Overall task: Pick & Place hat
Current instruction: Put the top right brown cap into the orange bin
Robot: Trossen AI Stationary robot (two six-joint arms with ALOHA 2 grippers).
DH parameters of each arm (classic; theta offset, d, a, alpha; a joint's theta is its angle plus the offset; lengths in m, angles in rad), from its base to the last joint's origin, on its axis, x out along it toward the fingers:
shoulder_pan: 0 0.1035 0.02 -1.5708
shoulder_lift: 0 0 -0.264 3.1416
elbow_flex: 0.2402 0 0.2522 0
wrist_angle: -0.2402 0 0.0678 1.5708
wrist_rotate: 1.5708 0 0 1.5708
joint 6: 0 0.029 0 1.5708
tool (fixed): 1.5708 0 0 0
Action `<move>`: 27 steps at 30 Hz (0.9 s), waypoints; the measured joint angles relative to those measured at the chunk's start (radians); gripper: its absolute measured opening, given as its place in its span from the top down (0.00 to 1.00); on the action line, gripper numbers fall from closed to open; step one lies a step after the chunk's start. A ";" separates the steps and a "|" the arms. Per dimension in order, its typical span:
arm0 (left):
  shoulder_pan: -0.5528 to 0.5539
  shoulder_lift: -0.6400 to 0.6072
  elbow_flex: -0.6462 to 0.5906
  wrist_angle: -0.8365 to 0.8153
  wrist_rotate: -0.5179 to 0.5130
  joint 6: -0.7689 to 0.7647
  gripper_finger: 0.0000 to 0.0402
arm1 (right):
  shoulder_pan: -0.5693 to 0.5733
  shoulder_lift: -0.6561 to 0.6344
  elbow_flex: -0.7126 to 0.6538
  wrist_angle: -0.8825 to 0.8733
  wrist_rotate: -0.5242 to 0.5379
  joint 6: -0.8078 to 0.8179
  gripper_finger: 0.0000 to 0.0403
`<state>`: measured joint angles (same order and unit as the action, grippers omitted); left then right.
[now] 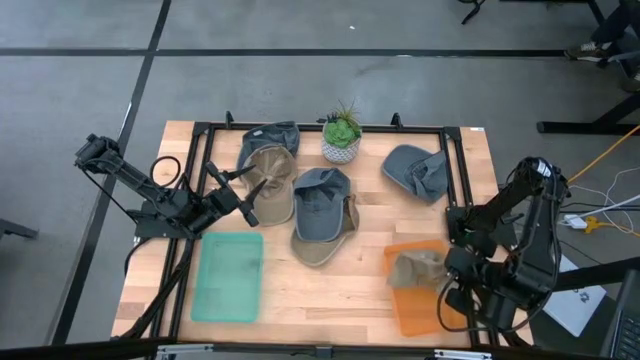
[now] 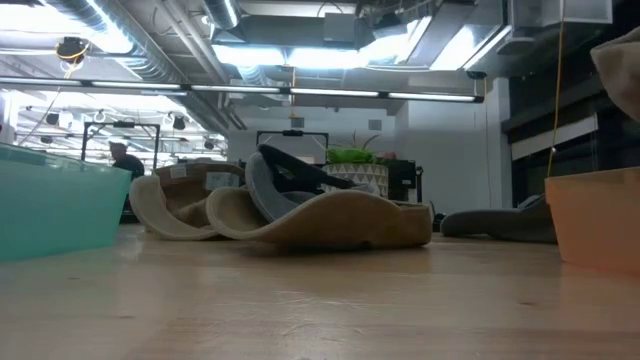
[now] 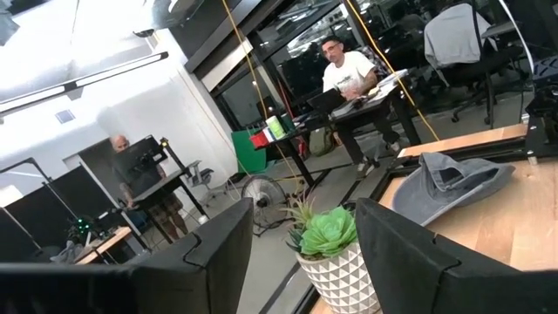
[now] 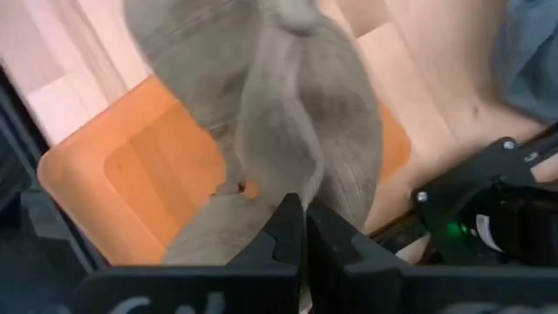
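High view: left gripper (image 1: 243, 202) above the table's left part, just beside the tan hat (image 1: 272, 183), fingers spread, nothing held. Right gripper (image 1: 447, 268) at the orange bin (image 1: 420, 300); a grey-tan hat (image 1: 415, 266) hangs from it above the bin.

Low view: hats (image 2: 330, 215) heaped mid-table, teal bin (image 2: 50, 205) and the orange one at the edges.

Left wrist view: fingers (image 3: 410, 249) apart, framing the potted plant (image 3: 331, 253); a person seated beyond.

Right wrist view: jaws pressed together, hat cloth (image 4: 296, 113) over the orange bin.
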<state>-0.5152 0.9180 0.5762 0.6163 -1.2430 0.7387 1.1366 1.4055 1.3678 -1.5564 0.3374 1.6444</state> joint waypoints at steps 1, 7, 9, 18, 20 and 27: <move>0.000 0.000 0.000 0.000 0.000 0.000 0.50 | 0.004 0.000 0.000 0.017 -0.001 0.000 0.99; 0.000 0.000 0.000 0.000 0.000 0.000 0.51 | 0.010 0.000 0.000 0.123 0.004 0.028 0.99; 0.000 0.000 0.000 0.000 0.000 0.000 0.51 | 0.006 0.002 0.000 0.131 0.008 0.082 0.99; 0.000 0.000 0.000 0.000 0.000 -0.001 0.51 | -0.091 0.044 0.000 0.153 -0.138 0.311 0.99; 0.000 0.000 0.000 0.000 -0.012 -0.001 0.51 | -0.120 0.052 0.000 0.164 -0.176 0.334 0.99; 0.000 0.000 0.000 0.000 -0.086 0.005 0.51 | -0.211 0.055 0.000 0.201 -0.181 0.337 0.98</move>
<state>-0.5152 0.9180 0.5762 0.6167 -1.3286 0.7437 0.9254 1.4609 1.3678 -1.3553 0.1566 1.9817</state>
